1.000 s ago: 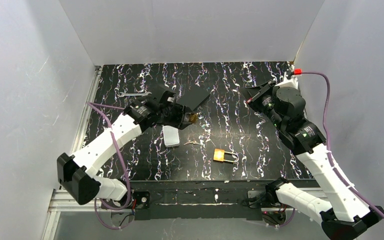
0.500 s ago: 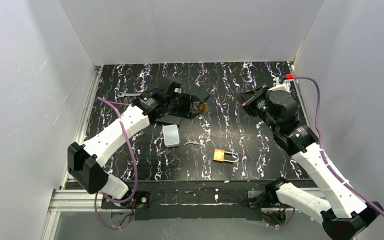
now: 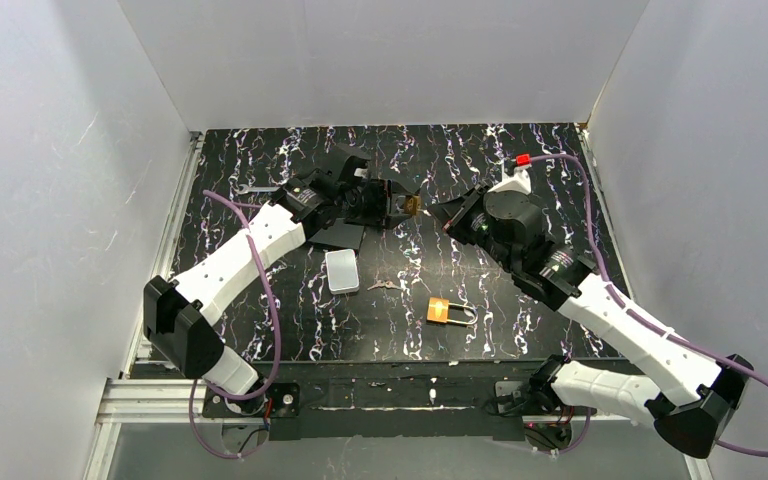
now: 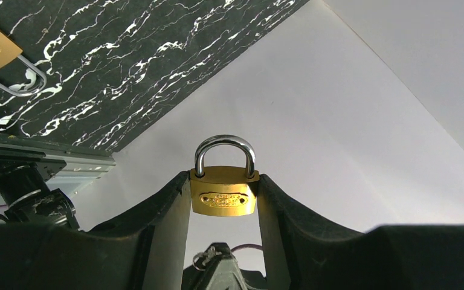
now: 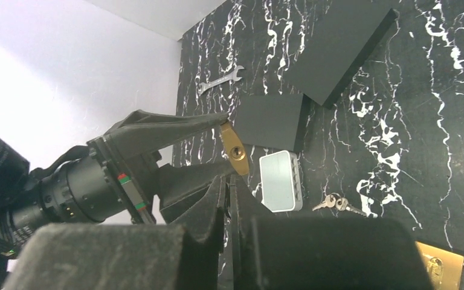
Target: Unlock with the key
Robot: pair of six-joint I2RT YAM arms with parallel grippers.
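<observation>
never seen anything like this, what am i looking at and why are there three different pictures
These are two robot arms bolted to a table edge. One picture looks down from above; the other two come from small cameras on each wrist. The left hand grips a brass padlock in the air. The right hand looks shut and points at it; whether it pinches a key, I cannot tell. On the table lie a second padlock, keys, a pale box, black blocks and a wrench.
</observation>
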